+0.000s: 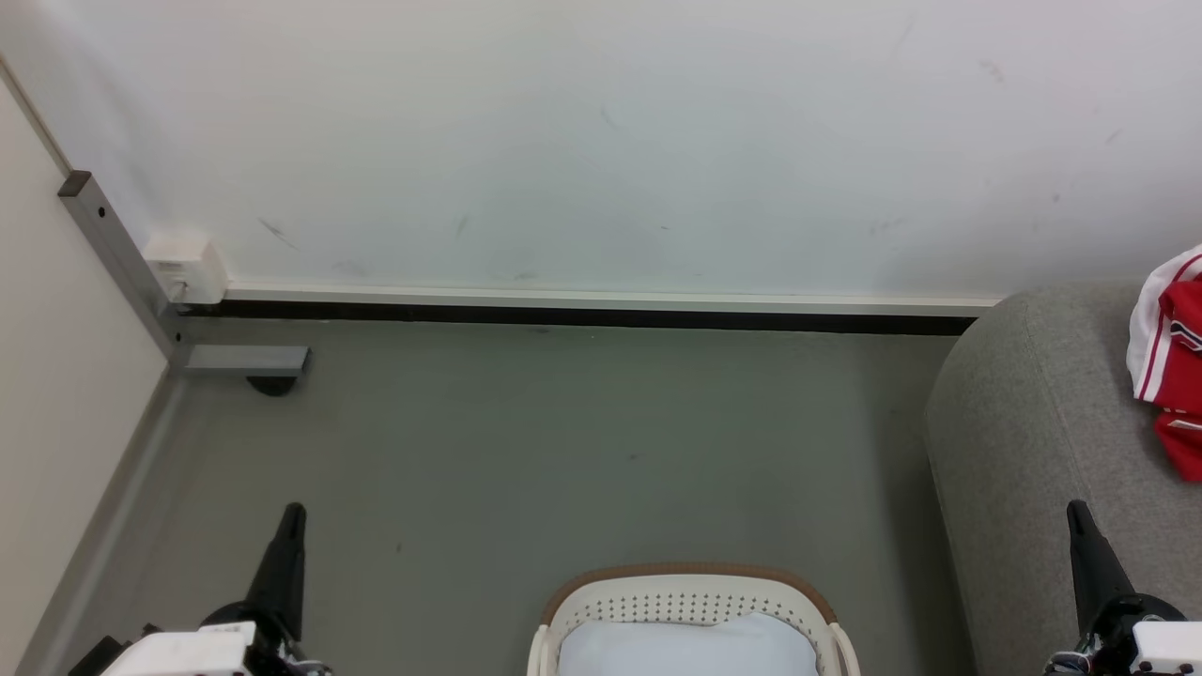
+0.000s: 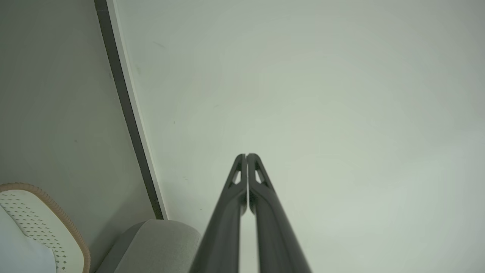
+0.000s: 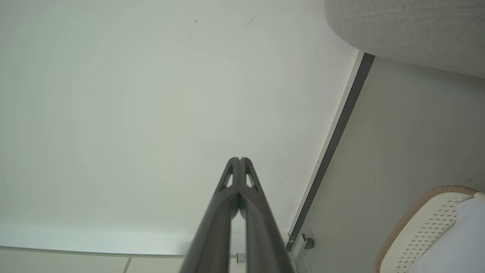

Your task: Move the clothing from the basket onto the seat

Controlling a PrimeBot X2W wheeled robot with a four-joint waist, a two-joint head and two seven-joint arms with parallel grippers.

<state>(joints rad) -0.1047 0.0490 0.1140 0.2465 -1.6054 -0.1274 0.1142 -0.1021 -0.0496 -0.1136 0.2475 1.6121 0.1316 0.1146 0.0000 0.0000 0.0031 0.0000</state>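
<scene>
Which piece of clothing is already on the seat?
The red garment with white trim, lying on the grey seat; the white fabric is in the basket.

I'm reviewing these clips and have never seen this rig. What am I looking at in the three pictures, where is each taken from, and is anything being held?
This is a wheeled robot with two arms, each ending in two long dark fingers. The wide picture comes from its head, looking down: the left gripper and right gripper rise from the bottom corners. Between them, on the floor, stands the basket with white fabric in it. At the right is the grey seat with red and white clothing lying on it. The other two pictures come from cameras on the wrists, looking along each arm's fingers toward the wall. Both grippers are shut and hold nothing.
</scene>
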